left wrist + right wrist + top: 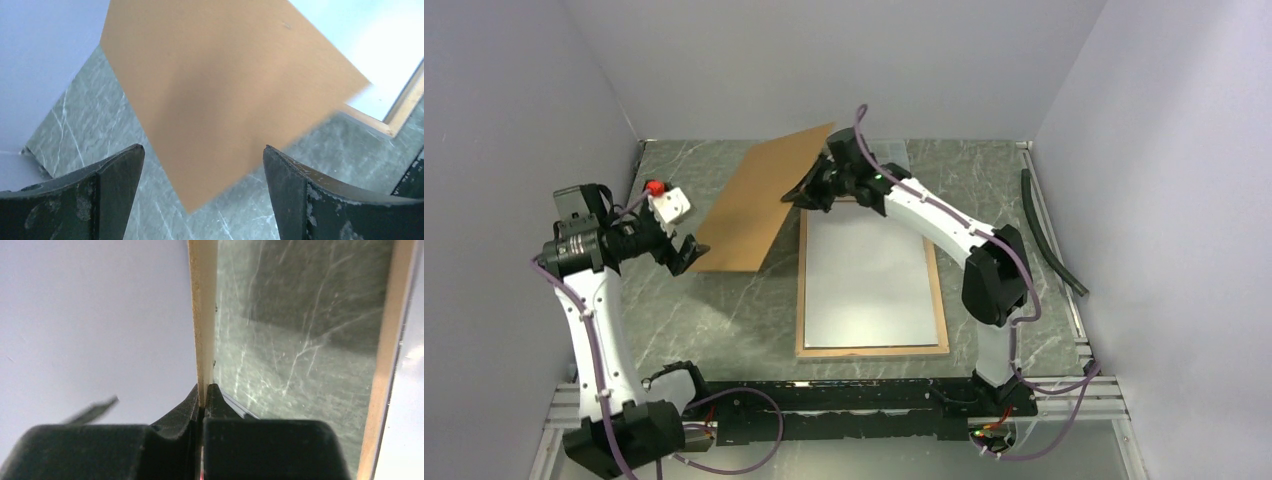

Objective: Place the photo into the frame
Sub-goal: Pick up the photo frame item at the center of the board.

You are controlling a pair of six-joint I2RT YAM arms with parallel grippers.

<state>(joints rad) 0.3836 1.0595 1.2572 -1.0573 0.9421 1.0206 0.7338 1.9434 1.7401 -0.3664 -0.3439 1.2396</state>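
One wood-edged frame (802, 300) is lying flat on the counter (714, 315), long axis running near-to-far, white-backed photo (869, 280) inside; right hand (797, 197) is clenching the tilted brown board (764, 200), left hand (686, 250) is hanging released.

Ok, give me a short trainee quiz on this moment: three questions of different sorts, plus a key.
1. True or false: the left claw is shut on the board.
2. Pick one. The frame is: A) lying flat on the table; B) held upright in the air; C) leaning on the back wall.
3. Short answer: what does the right claw pinch?

Key: 1 false, its jaws stand wide open; 2 A; 3 the board, held tilted above the table.
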